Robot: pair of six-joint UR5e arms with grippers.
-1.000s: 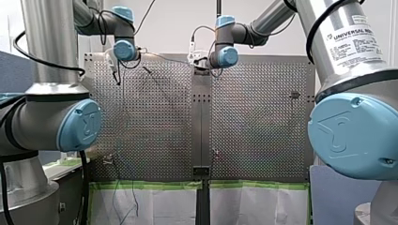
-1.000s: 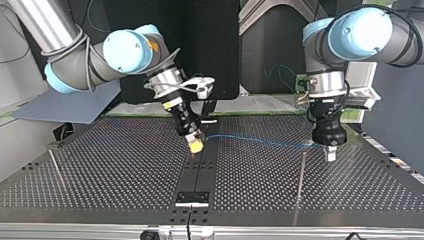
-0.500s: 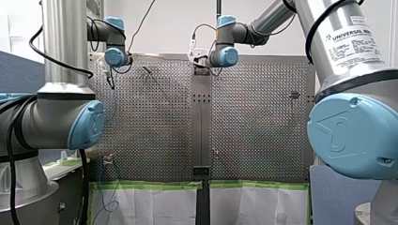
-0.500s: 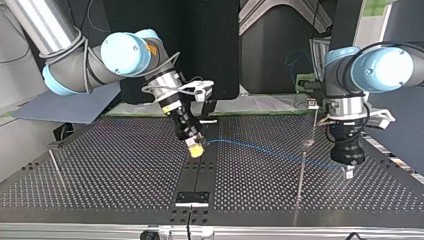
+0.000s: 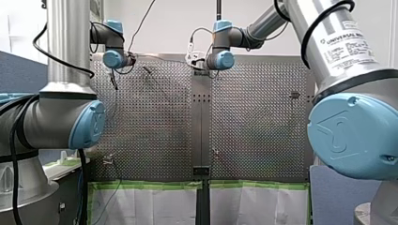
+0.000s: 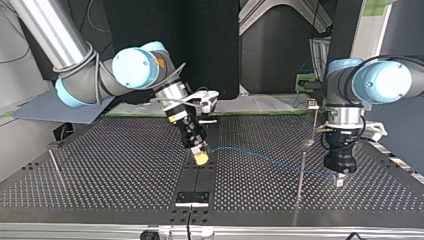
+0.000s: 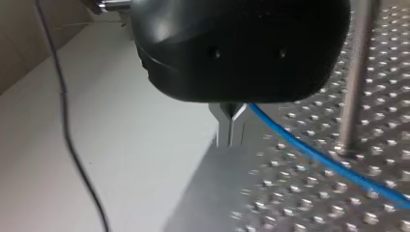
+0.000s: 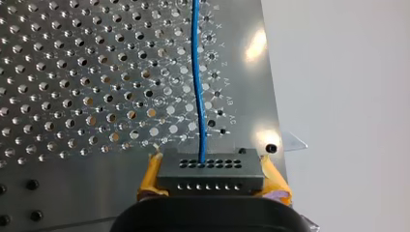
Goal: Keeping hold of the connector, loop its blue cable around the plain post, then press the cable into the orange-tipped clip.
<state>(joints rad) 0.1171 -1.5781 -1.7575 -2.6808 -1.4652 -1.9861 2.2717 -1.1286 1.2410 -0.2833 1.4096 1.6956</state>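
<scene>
Two grippers, one line — lower right in the top view, my left gripper pinches the blue cable near the plain post, ready to loop; mid-frame, my right gripper clamps the connector as anchor.

The cable is blue. The connector is dark grey with two rows of small holes. The right gripper has yellow pads. The left gripper is black with silvery fingers. The tabletop is silver, dotted with a regular grid of holes, with a black strip down its middle. The post is plain grey. The joint caps are pale blue.
</scene>
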